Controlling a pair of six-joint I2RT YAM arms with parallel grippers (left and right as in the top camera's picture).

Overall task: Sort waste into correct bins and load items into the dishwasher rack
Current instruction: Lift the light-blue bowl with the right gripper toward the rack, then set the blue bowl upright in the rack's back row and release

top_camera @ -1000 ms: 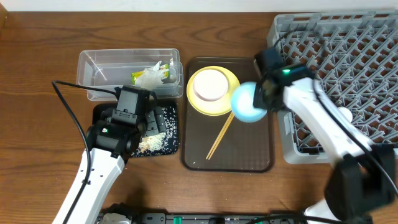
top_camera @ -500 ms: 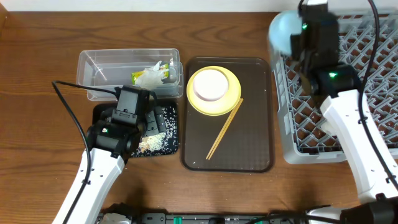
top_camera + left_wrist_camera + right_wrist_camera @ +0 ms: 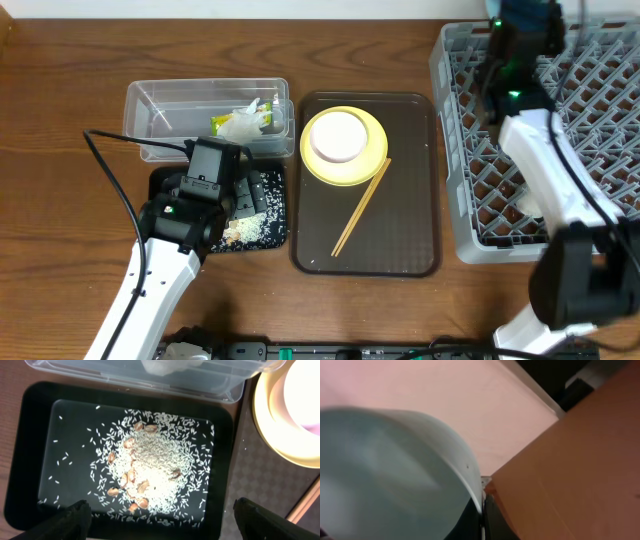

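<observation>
Overhead, the right hand (image 3: 515, 25) at one o'clock pinches the light blue bowl (image 3: 395, 475) above the dishwasher rack (image 3: 600, 150), likely to load it; the left hand (image 3: 162, 517) hangs wide over rice (image 3: 150, 470) in the black tray (image 3: 27, 460).

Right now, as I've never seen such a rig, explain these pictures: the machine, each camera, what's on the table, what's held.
Two robot arms work at a table. One picture looks down from above; the other two come from cameras on the wrists. The left gripper hangs open over a black tray of rice grains. Beside it, a clear tub holds a crumpled wrapper. A brown serving tray carries a yellow plate with a white bowl on it, and chopsticks. The right gripper, over the dishwasher rack, is shut on a light blue bowl.
</observation>
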